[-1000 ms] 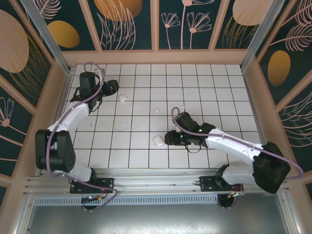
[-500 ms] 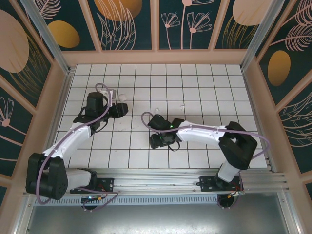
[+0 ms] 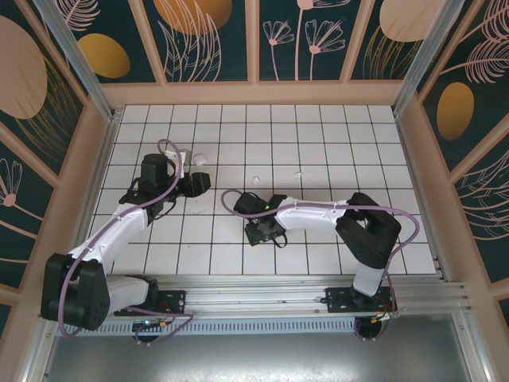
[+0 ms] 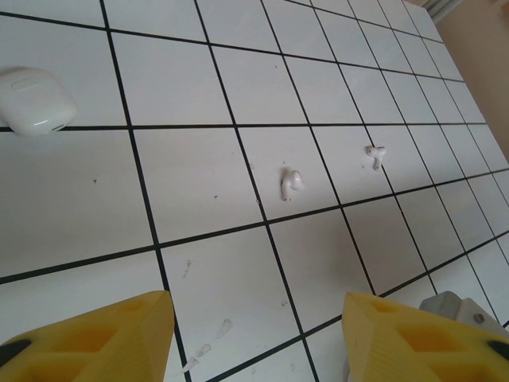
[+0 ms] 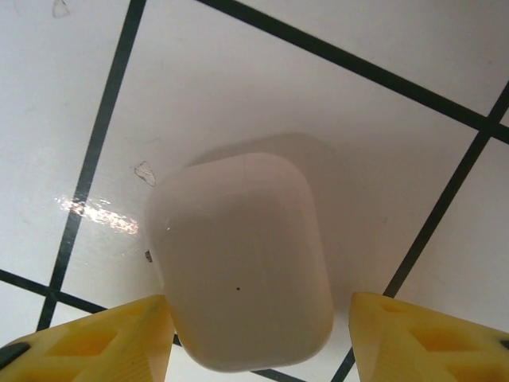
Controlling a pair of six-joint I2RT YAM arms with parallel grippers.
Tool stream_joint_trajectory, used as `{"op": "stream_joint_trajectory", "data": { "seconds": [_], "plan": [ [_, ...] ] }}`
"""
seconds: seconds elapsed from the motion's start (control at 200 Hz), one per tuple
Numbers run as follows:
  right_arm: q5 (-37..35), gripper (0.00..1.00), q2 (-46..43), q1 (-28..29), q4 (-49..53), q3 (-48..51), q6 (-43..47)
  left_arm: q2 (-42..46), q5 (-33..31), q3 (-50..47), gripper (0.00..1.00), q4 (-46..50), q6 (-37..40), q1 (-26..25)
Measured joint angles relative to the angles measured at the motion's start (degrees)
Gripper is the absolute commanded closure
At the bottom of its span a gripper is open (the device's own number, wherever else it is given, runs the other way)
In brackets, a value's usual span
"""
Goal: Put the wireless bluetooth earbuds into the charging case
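Tiled floor (image 3: pixel 318 127) — my right gripper (image 5: pixel 262 338) gapes astride the charging case (image 5: pixel 242 255); my left gripper (image 4: pixel 254 342), gaping too, faces earbuds (image 4: pixel 292 182) beyond it.

Left arm (image 3: pixel 115 223) and right arm (image 3: pixel 310 213): white link shells, black joint housings, a lilac cable (image 3: pixel 167 142) looped alongside each, yellow wedge-shaped fingers (image 4: pixel 95 338).

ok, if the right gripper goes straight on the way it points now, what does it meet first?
The white charging case. It lies on the tile dead ahead, between the open fingers of the right gripper, with a gap only on the right side. How far ahead it is, the wrist view does not settle.
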State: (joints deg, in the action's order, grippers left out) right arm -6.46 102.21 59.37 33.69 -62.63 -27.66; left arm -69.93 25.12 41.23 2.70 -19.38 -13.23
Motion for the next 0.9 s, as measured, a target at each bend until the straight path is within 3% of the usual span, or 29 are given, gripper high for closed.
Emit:
{"op": "stream_joint_trajectory", "data": {
  "seconds": [0.35, 0.576, 0.756, 0.901],
  "plan": [
    [0.0, 0.45, 0.6, 0.0, -0.6, 0.0, 3.0, 4.0, 0.7, -1.8, 0.40, 1.0, 2.0, 0.0],
    [0.0, 0.41, 0.9, 0.0, -2.1, 0.0, 5.3, 4.5, 3.6, -2.7, 0.39, 0.6, 2.2, 0.0],
    [0.1, 0.52, 0.9, -0.1, -3.3, 0.4, 6.4, 4.7, 5.4, -3.2, 0.41, -0.9, 2.2, 0.0],
    [-0.2, 0.55, 0.4, -0.1, -4.0, 0.9, 7.0, 5.4, 7.5, -3.8, 0.41, -1.6, 2.2, 0.0]
  ]
}}
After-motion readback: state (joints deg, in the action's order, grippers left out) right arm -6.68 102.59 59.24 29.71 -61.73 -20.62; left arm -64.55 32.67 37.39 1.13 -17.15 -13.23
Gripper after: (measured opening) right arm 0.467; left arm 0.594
